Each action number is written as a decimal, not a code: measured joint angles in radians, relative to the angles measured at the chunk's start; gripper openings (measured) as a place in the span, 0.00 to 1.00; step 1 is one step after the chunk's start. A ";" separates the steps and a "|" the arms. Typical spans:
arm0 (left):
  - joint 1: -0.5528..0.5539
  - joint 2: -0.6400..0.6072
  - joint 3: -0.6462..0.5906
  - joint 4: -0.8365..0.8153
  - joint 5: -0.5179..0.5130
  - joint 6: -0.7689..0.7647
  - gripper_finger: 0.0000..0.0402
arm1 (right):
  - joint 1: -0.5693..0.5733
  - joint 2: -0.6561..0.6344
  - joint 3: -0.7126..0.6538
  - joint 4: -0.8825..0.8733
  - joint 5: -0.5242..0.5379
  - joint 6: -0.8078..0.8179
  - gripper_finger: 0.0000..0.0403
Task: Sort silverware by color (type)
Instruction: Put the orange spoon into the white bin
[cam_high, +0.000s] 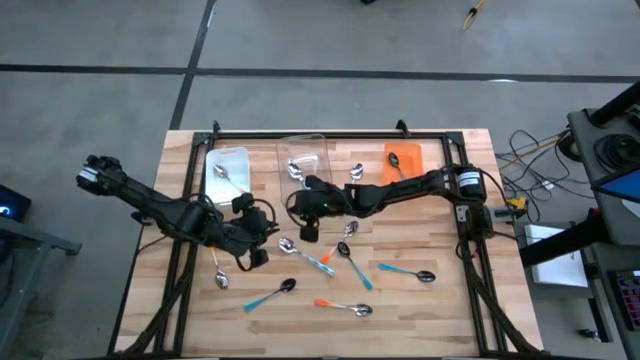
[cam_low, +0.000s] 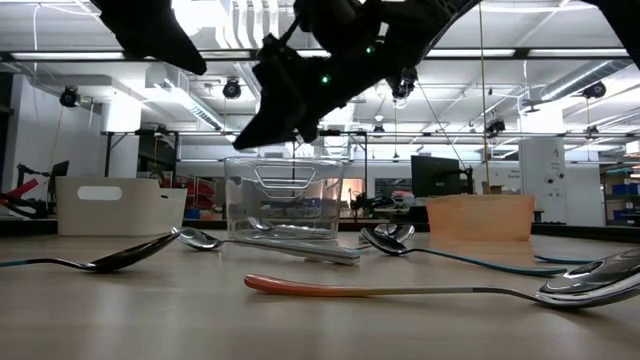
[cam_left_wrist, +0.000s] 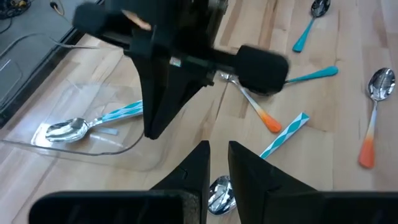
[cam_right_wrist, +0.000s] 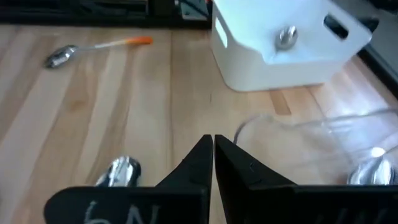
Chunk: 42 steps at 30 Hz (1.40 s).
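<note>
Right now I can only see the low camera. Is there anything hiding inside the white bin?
Observer: Yes, one silver-bowled spoon lies in the white bin.
Operator: Whose dark arm is that above the clear bin?
Observer: The right arm. Its jaws hang shut and empty over the table, just in front of the clear bin.

One camera hangs above, facing straight down on the whole light wooden table (cam_high: 420, 290). A second sits at tabletop height, looking level across it. Each wrist camera peers closely past its own fingers. All share the clear plastic rectangular bin (cam_high: 303, 160), centre in the low view (cam_low: 285, 195).
</note>
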 joint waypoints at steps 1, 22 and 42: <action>0.000 0.005 0.000 0.000 0.000 -0.007 0.10 | 0.000 -0.010 0.000 -0.004 -0.001 -0.014 0.02; -0.020 0.035 0.000 -0.411 0.504 -0.829 0.10 | 0.069 -0.394 -0.241 -0.212 0.089 -0.075 0.02; -0.038 0.104 -0.052 -0.626 0.506 -1.113 0.28 | 0.094 -0.572 -0.422 -0.152 0.251 -0.100 0.02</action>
